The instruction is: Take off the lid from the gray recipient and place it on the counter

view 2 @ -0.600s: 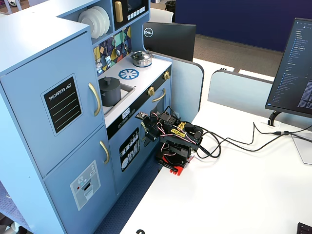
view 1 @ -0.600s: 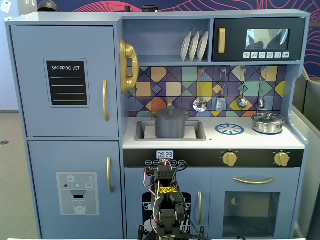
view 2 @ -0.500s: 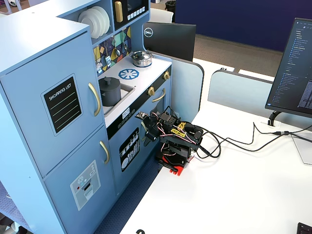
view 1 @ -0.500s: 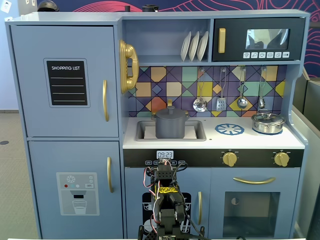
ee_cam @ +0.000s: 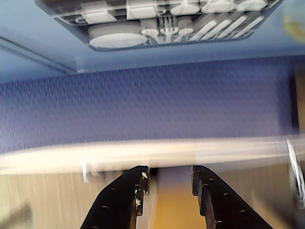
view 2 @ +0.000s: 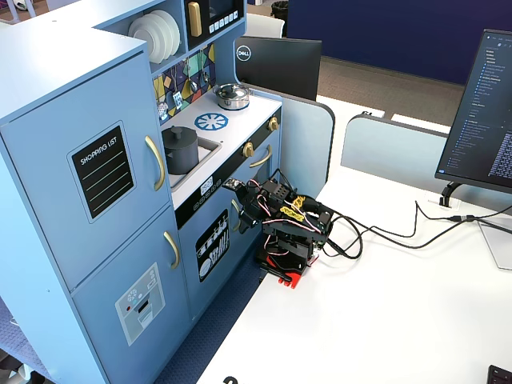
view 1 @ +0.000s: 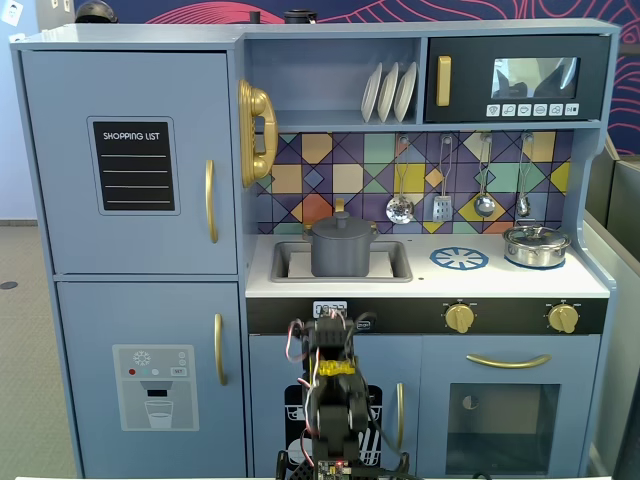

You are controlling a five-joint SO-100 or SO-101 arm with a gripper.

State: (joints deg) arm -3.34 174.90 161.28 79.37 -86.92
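Fixed views both showed one matte dark gray pot [view 1: 341,252], a plain cylinder, standing in the recessed sink [view 1: 392,263] of the white counter [view 1: 420,283]. In the front fixed view this was just right of the frame centre. One flat round lid [view 1: 341,227] of the same gray was on top of the pot, with a small knob in its middle. To the right on the counter lay one printed blue-and-white burner [view 1: 459,259], round like a wheel, and beyond it one smaller shiny steel pot [view 1: 536,246] with its own lid. Four metal utensils [view 1: 400,208] hung on the coloured tile wall above, and three white plates [view 1: 388,92] stood on edge on the shelf, upper centre. Two gold knobs [view 1: 459,318] sat on the dark front strip.

One black arm [view 2: 282,228] stood on the white table, folded low in front of the blue cabinet, well apart from the pot.

Wrist view was blurred. The gripper [ee_cam: 169,177] came in from the bottom edge with two black fingers [ee_cam: 137,185], the jaws parted by a moderate gap and holding nothing. Above them ran a purple textured floor and, at the top edge, the printed dishwasher panel [ee_cam: 157,19].
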